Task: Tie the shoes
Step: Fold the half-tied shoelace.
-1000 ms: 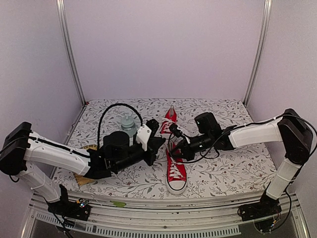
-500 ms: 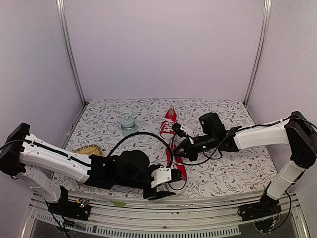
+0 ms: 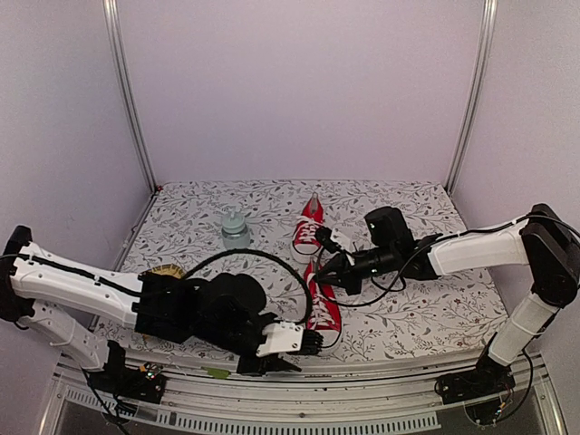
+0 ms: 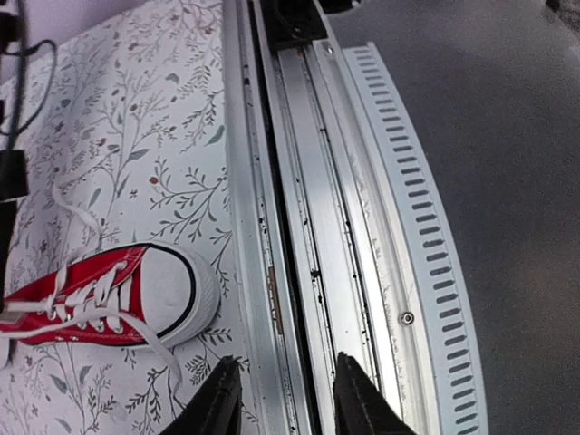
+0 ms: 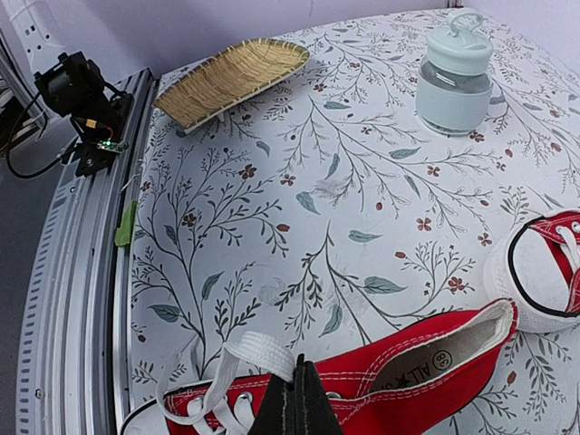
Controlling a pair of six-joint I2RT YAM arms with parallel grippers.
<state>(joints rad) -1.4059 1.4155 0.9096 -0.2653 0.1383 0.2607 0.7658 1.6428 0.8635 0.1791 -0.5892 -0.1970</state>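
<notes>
The right pincer (image 5: pixel 294 403) was closed, apparently pinching a white lace (image 5: pixel 260 348) at the throat of the near red sneaker (image 5: pixel 426 362). The left pincer (image 4: pixel 286 399) gaped empty over the front rail (image 4: pixel 299 227) of the bench (image 4: pixel 136 136), beside that shoe's toe. No bow showed on either shoe, and the far red sneaker (image 3: pixel 311 227) waited behind.

Place: robot lab test cell.
Walls: plain pale panels (image 3: pixel 299 91) closing in three sides.
Frame: metal posts (image 3: pixel 133 109) in the corners, metal rails (image 4: pixel 308 181) along the near edge.
Machines: left arm (image 3: pixel 77 283) and right arm (image 3: pixel 471 246) mounted at the near edge, black cables (image 3: pixel 249 253) running loose.
Tabletop: flower-print cover (image 3: pixel 426 313) with staged props on it: shoes (image 3: pixel 322 304), jar (image 3: pixel 235 228), woven tray (image 5: pixel 231 80).
Floor: dark grey (image 4: pixel 517 163) below the rails.
</notes>
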